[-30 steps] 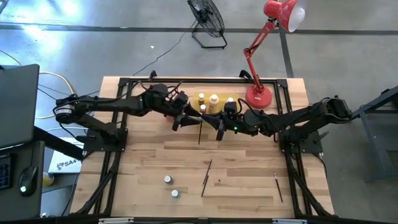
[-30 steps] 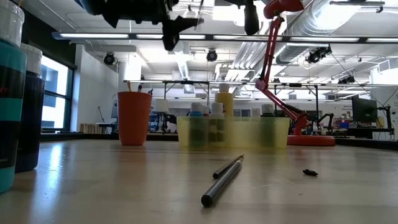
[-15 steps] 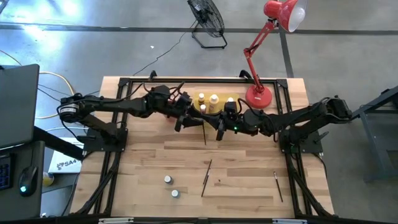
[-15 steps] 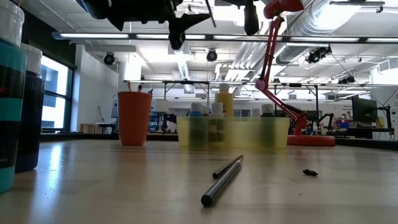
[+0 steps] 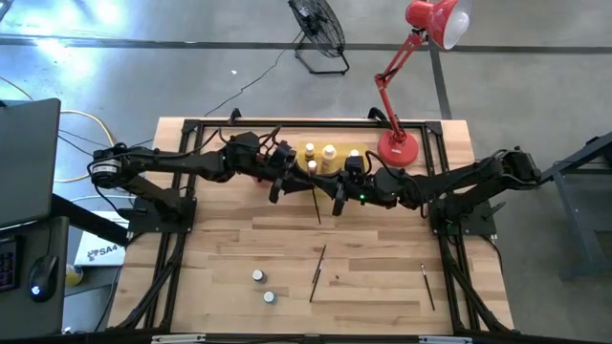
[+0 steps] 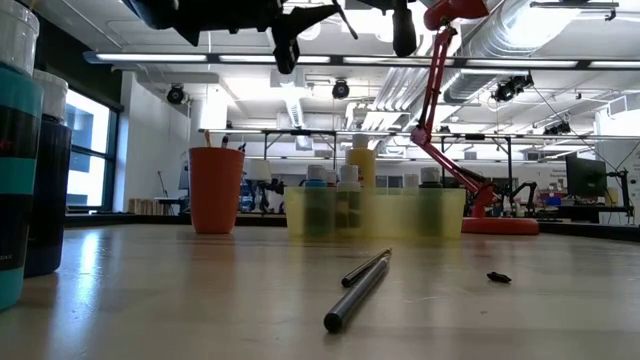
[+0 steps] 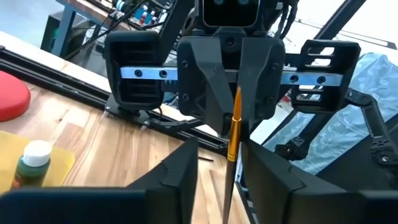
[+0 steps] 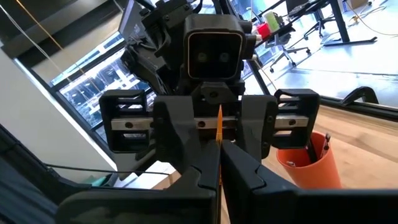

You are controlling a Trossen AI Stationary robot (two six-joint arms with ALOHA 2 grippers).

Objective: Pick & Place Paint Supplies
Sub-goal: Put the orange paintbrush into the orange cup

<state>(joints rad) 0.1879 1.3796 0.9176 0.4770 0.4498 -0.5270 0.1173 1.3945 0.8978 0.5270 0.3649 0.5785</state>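
Observation:
A thin paintbrush (image 5: 316,205) with an orange ferrule (image 7: 233,124) hangs in the air between my two grippers, over the middle of the table's far half. My right gripper (image 8: 219,165) faces it from the right and is shut on it. My left gripper (image 7: 219,146) faces it from the left and is open, one finger on each side of the dark handle without touching. Two white-capped bottles (image 5: 257,275) (image 5: 269,297) stand on the near part of the table. Two more brushes (image 5: 316,272) (image 5: 427,287) lie flat there. My right gripper pinches the paintbrush between its two fingers at the orange ferrule (image 8: 219,146). The fingers come level from the table's right and lie across the brush. The brush is lifted clear, high above the table, and slants a little (image 6: 345,18).
A yellow tray (image 6: 375,212) with several bottles stands at the far edge, with a red-orange cup (image 6: 216,190) to its left and a red desk lamp's base (image 5: 397,148) to its right. A small dark scrap (image 5: 336,279) lies near the middle brush. Black frame rails border the table.
My left gripper has shifted a little toward the right gripper. The paintbrush has turned: its near end has swung toward the table's right while its far end stayed about where it was.

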